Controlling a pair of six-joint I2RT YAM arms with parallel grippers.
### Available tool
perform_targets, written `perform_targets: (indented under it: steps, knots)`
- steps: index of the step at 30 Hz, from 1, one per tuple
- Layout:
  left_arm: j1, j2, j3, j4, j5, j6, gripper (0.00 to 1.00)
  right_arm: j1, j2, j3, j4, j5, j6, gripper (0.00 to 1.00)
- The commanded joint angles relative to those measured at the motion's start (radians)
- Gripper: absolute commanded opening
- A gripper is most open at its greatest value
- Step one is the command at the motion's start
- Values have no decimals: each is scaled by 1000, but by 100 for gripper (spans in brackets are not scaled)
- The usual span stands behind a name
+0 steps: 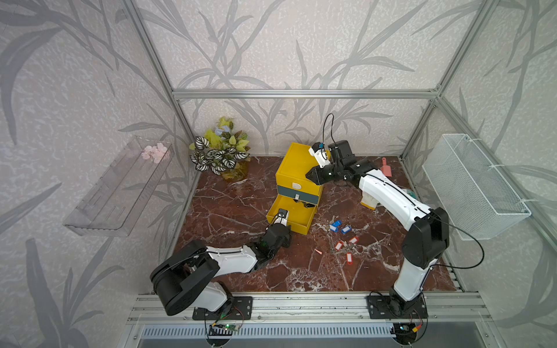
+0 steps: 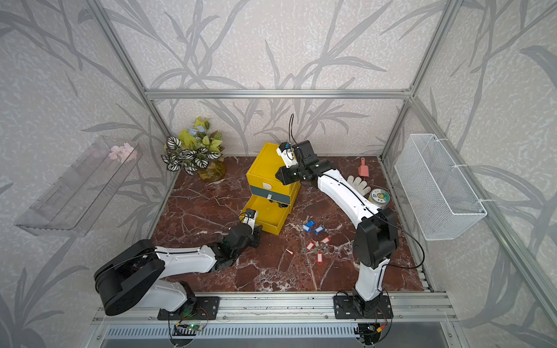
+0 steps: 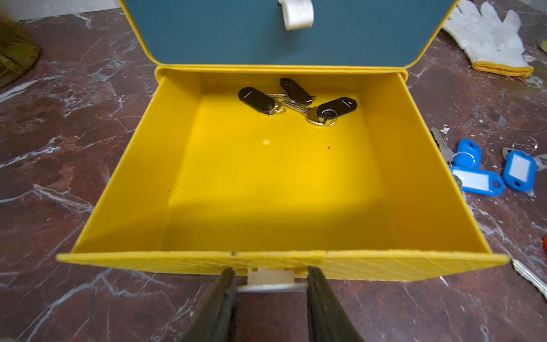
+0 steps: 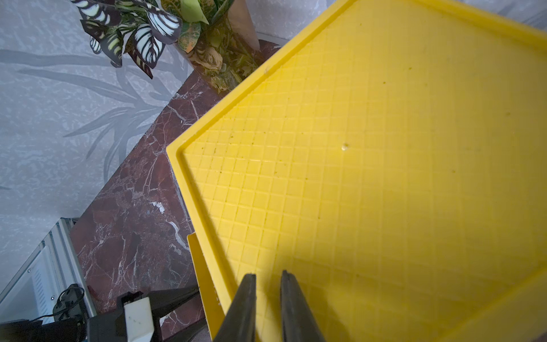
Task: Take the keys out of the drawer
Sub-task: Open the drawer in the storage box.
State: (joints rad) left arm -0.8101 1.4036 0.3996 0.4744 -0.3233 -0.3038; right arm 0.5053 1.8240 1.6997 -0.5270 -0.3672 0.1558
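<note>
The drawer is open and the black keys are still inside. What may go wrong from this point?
The black keys lie far back in the drawer, close under the blue drawer front; a reach for them may bump it.
The left gripper is shut on the handle; more pulling may bring the drawer out entirely.
The right gripper grips nothing above the cabinet, which might slide.

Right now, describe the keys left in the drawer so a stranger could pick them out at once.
Find the yellow cabinet on the marble table; its bottom drawer is pulled out. The keys lie at the drawer's back end, close under the cabinet. They alone have black tags and sit inside; the blue-tagged keys and red-tagged keys lie out on the table.
</note>
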Motion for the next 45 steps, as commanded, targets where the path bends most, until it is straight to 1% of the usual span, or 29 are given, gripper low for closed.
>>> perform_targets:
  steps: [1, 3, 9, 14, 16, 21, 26, 28, 30, 33, 35, 36, 38, 40, 42, 45]
  knots:
    - [-9, -35, -26, -64, -33, 2, 32, 5, 6, -13, -127, 38, -13, 19]
    - [-16, -37, -17, -116, -35, 5, 32, 6, 5, -12, -128, 43, -18, 19]
    - [-44, -90, -69, -108, -68, 5, 32, 8, -12, -20, -131, 51, -20, 20]
    - [-62, -131, -87, -133, -75, 11, 32, 16, -42, -49, -129, 71, -25, 19]
    - [-72, -136, -80, -172, -82, 14, 33, 18, -50, -62, -127, 77, -24, 20]
    - [-91, -153, -94, -232, -82, -22, 33, 17, -51, -69, -127, 76, -24, 20]
    - [-104, -242, -115, -266, -102, -39, 35, 31, -70, -67, -144, 94, -31, 22]
    - [-104, -294, -115, -282, -109, -38, 38, 51, -92, -66, -164, 127, -40, 24]
    - [-104, -354, -114, -291, -116, -34, 39, 77, -112, -69, -181, 164, -50, 25]
    - [-103, -437, -111, -312, -143, -45, 40, 153, -167, -67, -216, 258, -92, 27]
    - [-101, -478, -98, -356, -200, -92, 40, 221, -178, -60, -244, 299, -132, 29]
    - [-99, -490, -93, -378, -239, -123, 40, 249, -177, -58, -254, 314, -145, 29]
    - [-88, -503, -89, -389, -273, -137, 40, 305, -163, -59, -269, 335, -166, 30]
    - [-69, -507, -76, -401, -261, -134, 40, 331, -133, -49, -297, 360, -167, 30]
    - [-46, -496, -66, -392, -243, -124, 40, 335, -103, -46, -314, 371, -151, 30]
    - [-14, -478, -54, -386, -231, -147, 40, 338, -79, -42, -302, 379, -157, 30]
